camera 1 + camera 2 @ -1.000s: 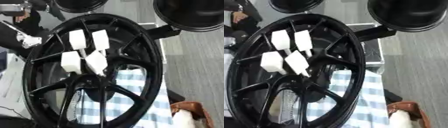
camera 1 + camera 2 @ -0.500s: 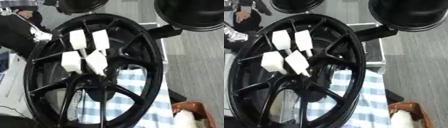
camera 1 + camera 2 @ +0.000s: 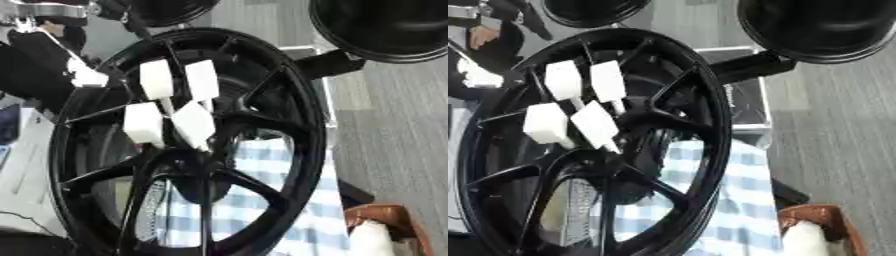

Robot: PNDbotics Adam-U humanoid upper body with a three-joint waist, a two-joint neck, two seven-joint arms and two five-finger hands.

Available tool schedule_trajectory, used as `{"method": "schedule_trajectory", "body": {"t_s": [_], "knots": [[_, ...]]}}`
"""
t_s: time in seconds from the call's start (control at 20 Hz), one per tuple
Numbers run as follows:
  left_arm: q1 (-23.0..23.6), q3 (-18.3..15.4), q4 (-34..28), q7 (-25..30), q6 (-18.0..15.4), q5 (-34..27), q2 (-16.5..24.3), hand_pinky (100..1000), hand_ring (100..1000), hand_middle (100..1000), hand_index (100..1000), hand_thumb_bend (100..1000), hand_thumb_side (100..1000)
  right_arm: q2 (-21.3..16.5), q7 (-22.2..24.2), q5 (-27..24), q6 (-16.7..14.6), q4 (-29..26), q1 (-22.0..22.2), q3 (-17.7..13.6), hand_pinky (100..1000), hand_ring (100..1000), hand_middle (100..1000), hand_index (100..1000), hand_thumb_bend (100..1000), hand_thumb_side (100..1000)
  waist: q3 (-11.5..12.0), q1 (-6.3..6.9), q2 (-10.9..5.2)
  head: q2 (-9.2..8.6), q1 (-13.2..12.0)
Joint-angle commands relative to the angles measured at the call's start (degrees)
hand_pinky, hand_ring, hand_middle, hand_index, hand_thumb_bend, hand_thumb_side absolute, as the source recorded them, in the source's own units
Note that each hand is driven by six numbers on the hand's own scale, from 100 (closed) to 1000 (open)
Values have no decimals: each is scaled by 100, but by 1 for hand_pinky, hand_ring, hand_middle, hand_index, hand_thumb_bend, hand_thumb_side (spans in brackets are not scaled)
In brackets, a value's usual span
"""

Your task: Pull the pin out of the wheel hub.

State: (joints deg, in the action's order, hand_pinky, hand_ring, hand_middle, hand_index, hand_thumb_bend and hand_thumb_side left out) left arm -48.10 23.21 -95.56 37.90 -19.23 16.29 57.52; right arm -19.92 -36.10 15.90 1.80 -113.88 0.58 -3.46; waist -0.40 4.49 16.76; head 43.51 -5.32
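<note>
A black wheel hub [image 3: 289,125] lies face up and fills most of my view, its rim running from the top centre down to the bottom. Its spokes meet at a dark centre [image 3: 197,170] low in the frame.

Four white blocks [image 3: 175,107] sit clustered over the upper spokes: two side by side above, two below, the lower right one tilted. Thin pale stems run from the blocks down toward the centre. I take these for the pins' heads, but I cannot tell which one is the task's pin, nor how deep any stem sits.

Behind the hub, through the spokes, blue-and-white checked cloth [image 3: 289,200] shows. At lower right, a brown object with something white [image 3: 815,235] in it. Grey floor [image 3: 394,125] lies to the right.

Two large black rounded shapes sit at the top: one at upper right [image 3: 824,27], a smaller one at top centre [image 3: 592,10]. My left hand shows at the upper left in both views; whether open or closed I cannot say.
</note>
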Motion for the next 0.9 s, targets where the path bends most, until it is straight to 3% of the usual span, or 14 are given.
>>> {"method": "schedule_trajectory", "body": {"t_s": [0.05,0.45,0.9], "knots": [[-183,-3,123,68,-18,79,28,842,784,740,874,367,663,-39,11,-26,5,-71,-17,2,697,544,427,758,100,569,-9,-12,-85,28,-24],[-330,159,349,-39,247,553,-150,846,793,742,861,454,779,-20,27,-39,21,-71,-34,22,696,543,426,757,100,582,-4,9,-55,60,-46],[-413,303,409,108,301,706,-266,857,806,749,869,554,922,-9,32,-70,34,-71,-43,21,696,542,426,757,100,593,-6,33,-61,60,-77]]}}
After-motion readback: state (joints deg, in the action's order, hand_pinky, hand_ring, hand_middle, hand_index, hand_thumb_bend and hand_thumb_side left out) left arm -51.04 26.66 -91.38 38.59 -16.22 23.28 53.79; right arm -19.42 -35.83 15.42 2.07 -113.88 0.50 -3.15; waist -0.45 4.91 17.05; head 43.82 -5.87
